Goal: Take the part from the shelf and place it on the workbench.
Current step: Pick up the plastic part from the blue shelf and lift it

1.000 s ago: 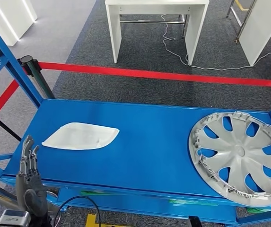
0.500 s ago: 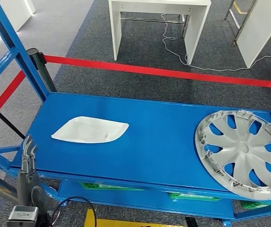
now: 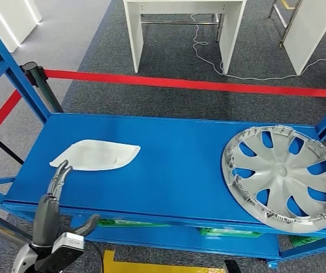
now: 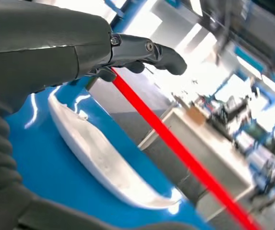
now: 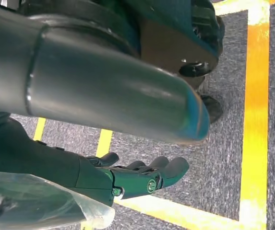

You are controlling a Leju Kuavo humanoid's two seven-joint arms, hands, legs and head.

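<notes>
Blue shelf (image 3: 182, 170): left hand (image 3: 49, 205) empty, fingers spread, near white part (image 3: 94, 155).

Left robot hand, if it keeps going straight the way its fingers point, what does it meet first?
Most likely the flat white plastic part lying on the blue metal shelf. The left robot hand points at its near edge, fingertips just short of it; the remaining gap is hard to judge.

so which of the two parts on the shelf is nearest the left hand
The flat white part: it lies just beyond the left hand, while the silver wheel cover sits at the shelf's far right end.
</notes>
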